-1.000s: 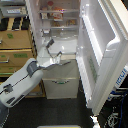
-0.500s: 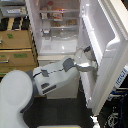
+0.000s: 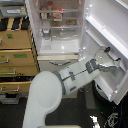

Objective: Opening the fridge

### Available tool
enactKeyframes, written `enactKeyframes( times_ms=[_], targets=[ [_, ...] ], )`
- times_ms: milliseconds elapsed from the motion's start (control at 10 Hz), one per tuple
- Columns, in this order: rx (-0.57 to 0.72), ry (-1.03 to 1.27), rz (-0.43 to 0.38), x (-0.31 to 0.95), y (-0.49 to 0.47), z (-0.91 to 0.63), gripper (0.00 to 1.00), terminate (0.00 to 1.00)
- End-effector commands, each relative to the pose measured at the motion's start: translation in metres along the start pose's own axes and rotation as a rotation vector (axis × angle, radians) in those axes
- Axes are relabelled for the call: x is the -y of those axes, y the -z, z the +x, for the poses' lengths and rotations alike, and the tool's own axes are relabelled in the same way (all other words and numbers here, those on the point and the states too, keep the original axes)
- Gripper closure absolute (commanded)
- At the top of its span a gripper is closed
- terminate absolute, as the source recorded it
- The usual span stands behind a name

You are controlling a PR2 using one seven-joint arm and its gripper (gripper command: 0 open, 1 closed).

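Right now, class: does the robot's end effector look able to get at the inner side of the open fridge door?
Probably yes. The end effector already sits against the inner side of the fridge door, which is swung wide open, and nothing visible stands between them. Whether it actually touches is too blurred to tell.

A dark floor [image 3: 87, 107] carried everything in the exterior view. A white fridge [image 3: 57, 52] stood on it near the middle, its upper door swung wide toward the view's right. Just beside the fridge, on the view's left, stood a tan wooden cabinet [image 3: 17, 55] of drawers. A white robot [image 3: 45, 102] rose from the floor at the lower middle. Small pale scraps [image 3: 112, 119] lay on the floor at the lower right corner, too blurred to tell what they were.
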Motion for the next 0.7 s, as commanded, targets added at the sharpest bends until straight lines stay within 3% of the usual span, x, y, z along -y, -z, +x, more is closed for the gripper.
enactKeyframes(
  times_ms=[100, 300, 400, 700],
  targets=[
    [-0.006, 0.545, 0.064, 0.437, 0.090, 0.249, 0.00, 0.00],
    [0.107, 0.527, 0.073, 0.273, 0.086, 0.114, 0.00, 0.00],
    [0.152, 0.332, 0.087, 0.091, 0.097, 0.003, 0.00, 0.00],
    [0.167, 0.034, 0.097, -0.099, 0.117, -0.193, 0.00, 0.00]
  ],
)
